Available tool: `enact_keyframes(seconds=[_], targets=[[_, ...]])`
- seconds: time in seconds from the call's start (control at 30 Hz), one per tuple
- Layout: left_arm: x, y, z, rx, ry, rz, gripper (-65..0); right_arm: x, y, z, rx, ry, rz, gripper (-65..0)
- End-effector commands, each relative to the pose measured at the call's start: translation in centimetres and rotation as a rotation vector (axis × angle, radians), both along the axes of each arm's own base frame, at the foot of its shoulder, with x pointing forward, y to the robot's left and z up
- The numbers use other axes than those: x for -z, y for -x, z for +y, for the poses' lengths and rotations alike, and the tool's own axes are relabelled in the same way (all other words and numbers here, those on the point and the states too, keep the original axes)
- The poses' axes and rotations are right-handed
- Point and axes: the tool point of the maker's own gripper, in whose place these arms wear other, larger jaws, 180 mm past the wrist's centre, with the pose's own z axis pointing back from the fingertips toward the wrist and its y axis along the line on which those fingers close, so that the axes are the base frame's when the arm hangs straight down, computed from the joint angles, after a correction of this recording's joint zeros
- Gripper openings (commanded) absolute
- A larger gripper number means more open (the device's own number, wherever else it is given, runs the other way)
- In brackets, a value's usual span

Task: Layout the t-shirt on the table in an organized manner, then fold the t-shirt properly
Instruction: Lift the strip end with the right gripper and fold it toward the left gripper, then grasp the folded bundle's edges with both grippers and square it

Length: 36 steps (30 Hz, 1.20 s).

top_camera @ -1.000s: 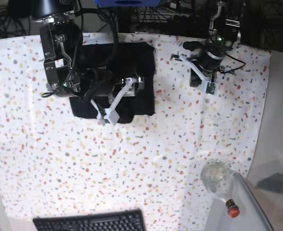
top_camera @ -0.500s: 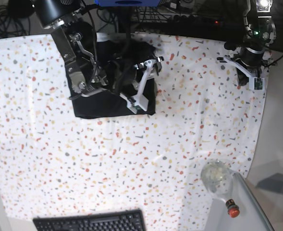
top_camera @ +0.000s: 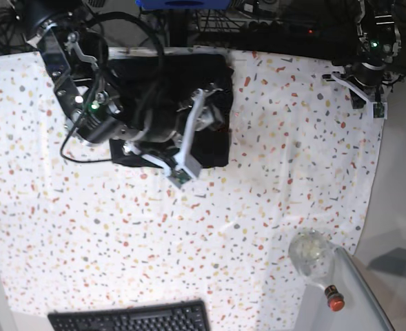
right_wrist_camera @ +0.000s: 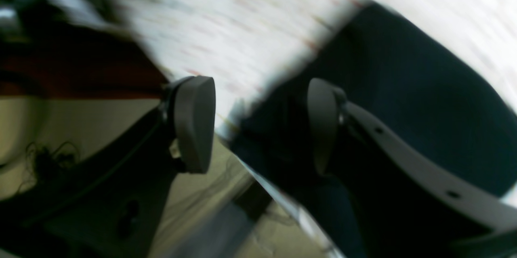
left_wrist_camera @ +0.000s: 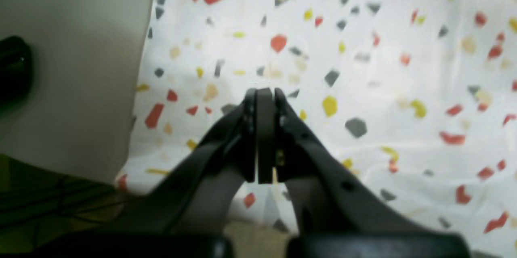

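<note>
we read this as late in the fold. the t-shirt [top_camera: 209, 131] lies as a compact dark block at the far side of the table [top_camera: 258, 207]. right gripper [right_wrist_camera: 258, 124] hovers over its edge, jaws spread with nothing between them. left gripper [left_wrist_camera: 260, 129] hangs over bare speckled cloth at the table's far corner, jaws pressed together, empty. next move, we judge: check the edges and pinch any loose one

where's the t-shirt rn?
Base view: the t-shirt lies folded at the table's upper-left, near the far edge, under the right arm's end effector.
</note>
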Motion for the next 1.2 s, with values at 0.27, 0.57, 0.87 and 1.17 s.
enact_keyframes(seconds=[0.27,0.57,0.87,1.17], targets=[[0.4,-0.6,-3.6,0.125,0.096,-0.013,-65.0,1.6,-5.0,-2.9,0.205,-0.048,-0.028,-65.0],[0.4,-1.6,-8.6,0.224,0.161,-0.03,-65.0,8.9,-8.0,-6.0,0.328,0.038,0.065,-65.0],[-3.8,-5.0,-18.6,0.361,0.38,-0.193,-65.0,3.0,-7.5,-4.0,0.273,-0.05,-0.064,-65.0],[-5.1,-10.9,-30.8,0.499,0.612,-0.246,-65.0,2.5,-8.7,-11.4,0.449,0.035,-0.094,-65.0]])
